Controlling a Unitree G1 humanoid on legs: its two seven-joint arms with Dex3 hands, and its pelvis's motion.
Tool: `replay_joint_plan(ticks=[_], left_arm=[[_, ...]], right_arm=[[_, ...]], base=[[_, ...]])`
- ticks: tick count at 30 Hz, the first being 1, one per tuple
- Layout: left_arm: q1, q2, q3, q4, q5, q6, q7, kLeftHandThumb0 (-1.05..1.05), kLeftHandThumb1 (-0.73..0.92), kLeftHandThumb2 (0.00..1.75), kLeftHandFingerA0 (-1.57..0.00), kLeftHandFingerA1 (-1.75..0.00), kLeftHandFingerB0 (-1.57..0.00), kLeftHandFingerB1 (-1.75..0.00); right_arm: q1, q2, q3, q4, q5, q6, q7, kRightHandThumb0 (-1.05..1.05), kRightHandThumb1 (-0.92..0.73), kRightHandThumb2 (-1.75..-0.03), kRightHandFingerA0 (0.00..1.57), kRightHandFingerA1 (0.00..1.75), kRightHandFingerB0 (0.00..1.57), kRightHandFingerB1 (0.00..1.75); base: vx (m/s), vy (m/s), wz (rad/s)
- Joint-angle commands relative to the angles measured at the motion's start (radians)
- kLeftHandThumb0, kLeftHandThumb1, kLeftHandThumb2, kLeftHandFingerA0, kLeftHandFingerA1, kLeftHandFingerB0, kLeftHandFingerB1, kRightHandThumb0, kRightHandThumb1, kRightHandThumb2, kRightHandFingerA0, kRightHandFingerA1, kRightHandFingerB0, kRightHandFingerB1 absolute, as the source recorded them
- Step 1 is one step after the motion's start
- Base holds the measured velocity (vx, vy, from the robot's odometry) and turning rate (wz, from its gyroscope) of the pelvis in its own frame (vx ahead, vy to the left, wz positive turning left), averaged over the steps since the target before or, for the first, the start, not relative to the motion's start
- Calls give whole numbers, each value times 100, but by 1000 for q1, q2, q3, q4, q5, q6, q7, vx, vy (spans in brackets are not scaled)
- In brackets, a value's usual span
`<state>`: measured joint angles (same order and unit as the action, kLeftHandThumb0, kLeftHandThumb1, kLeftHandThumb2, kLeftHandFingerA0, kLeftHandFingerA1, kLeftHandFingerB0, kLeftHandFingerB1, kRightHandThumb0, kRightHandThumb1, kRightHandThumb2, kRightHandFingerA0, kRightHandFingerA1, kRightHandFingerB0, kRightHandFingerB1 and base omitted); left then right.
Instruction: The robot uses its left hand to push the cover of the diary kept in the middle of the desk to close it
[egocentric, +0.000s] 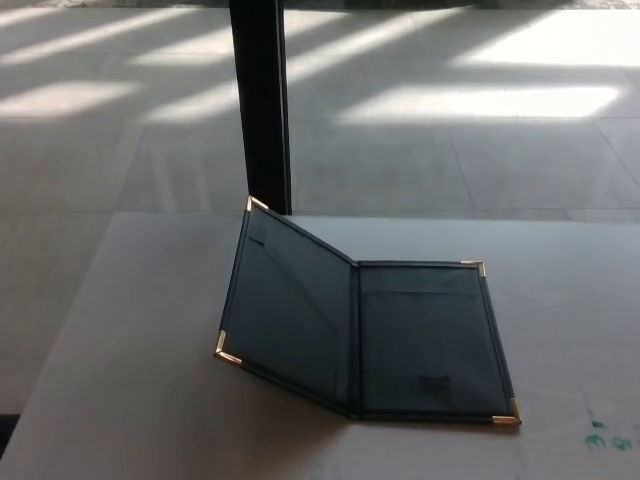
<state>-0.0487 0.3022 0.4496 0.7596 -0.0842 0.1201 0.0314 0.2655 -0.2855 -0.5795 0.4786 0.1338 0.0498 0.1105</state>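
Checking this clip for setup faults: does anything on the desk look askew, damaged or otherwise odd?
Mostly fine. The diary lies open, its left cover tilted up off the desk rather than flat. Small green marks stain the desk near its right edge. Neither hand shows.

The single head view looks down and forward from above the near edge of the desk (130, 400), close enough that the open diary (365, 335) fills the lower middle, while the upper half takes in the sunlit floor (450, 150) and a dark post (260, 100) beyond.
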Motion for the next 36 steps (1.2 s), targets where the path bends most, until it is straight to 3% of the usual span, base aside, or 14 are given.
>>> replay_joint_plan(ticks=[1, 2, 5, 11, 12, 17, 18, 20, 23, 25, 26, 27, 35, 36], left_arm=[[-83, 8, 203, -135, -177, 71, 154, -76, 92, 75, -37, -47, -39, -47], [-105, 4, 211, -166, -160, 68, 194, -78, 82, 118, -32, -55, -22, -49], [-143, -14, 209, -237, -131, 60, 219, -82, 92, 71, -36, -43, -28, -40], [-179, -86, 116, -538, -87, 110, 197, -72, 75, 116, -37, -56, -26, -50], [-185, -95, 92, -578, -79, 104, 186, -80, 92, 73, -41, -43, -34, -41], [-232, -144, 1, -718, -55, 171, 199, -90, 92, 79, -42, -42, -38, -41], [-254, -187, 3, -745, -100, 179, 209, -83, 75, 121, -43, -57, -28, -49], [-252, -221, -76, -790, -60, 173, 195, -91, 92, 77, -44, -46, -39, -46], [-234, -306, -145, -887, -85, 272, 210, -94, 92, 87, -43, -48, -33, -45], [-224, -361, -169, -899, -100, 270, 219, -96, 92, 81, -42, -47, -33, -45], [-213, -417, -167, -907, -141, 290, 231, -91, 78, 112, -34, -53, -32, -52], [-206, -448, -168, -914, -160, 305, 241, -97, 92, 78, -39, -47, -31, -44], [-124, -580, -192, -977, -192, 381, 247, -86, 92, 89, -29, -49, -24, -46], [-117, -590, -196, -982, -195, 401, 252, -87, 92, 86, -32, -49, -26, -45]], right_arm=[[3, -15, -140, -95, 214, 81, 58, -101, -89, -67, 104, 64, 71, 52], [5, -10, -142, -99, 214, 80, 63, -102, -89, -68, 103, 65, 69, 52], [13, -2, -152, -118, 219, 94, 66, -101, -89, -68, 102, 65, 69, 53], [5, -9, -154, -116, 205, 103, 51, -102, -88, -68, 106, 62, 73, 51], [7, -5, -156, -130, 214, 116, 51, -102, -88, -68, 103, 63, 71, 52], [14, -10, -149, -127, 218, 104, 74, -97, -66, -118, 97, 67, 61, 57], [9, -16, -149, -107, 218, 94, 81, -101, -90, -68, 100, 65, 67, 52], [12, -10, -152, -127, 224, 107, 73, -102, -89, -68, 101, 64, 70, 53], [16, -7, -149, -143, 224, 120, 64, -95, -64, -117, 96, 66, 62, 57], [18, -7, -147, -147, 220, 122, 56, -101, -89, -67, 100, 63, 70, 52], [16, -5, -150, -147, 226, 122, 57, -94, -65, -118, 97, 67, 64, 58], [15, -4, -152, -148, 231, 122, 58, -101, -88, -67, 102, 65, 71, 54], [7, 1, -140, -123, 230, 91, 68, -100, -90, -69, 99, 65, 69, 53], [2, 10, -150, -128, 243, 111, 50, -100, -64, -107, 106, 68, 73, 57]], base=[[0, 0, 0], [0, 0, 0], [0, 0, 0], [0, 0, 0], [0, 0, 0], [0, 0, 0], [0, 0, 0], [0, 0, 0], [0, 0, 0], [0, 0, 0], [0, 0, 0], [0, 0, 0], [0, 0, 0], [0, 0, 0]])
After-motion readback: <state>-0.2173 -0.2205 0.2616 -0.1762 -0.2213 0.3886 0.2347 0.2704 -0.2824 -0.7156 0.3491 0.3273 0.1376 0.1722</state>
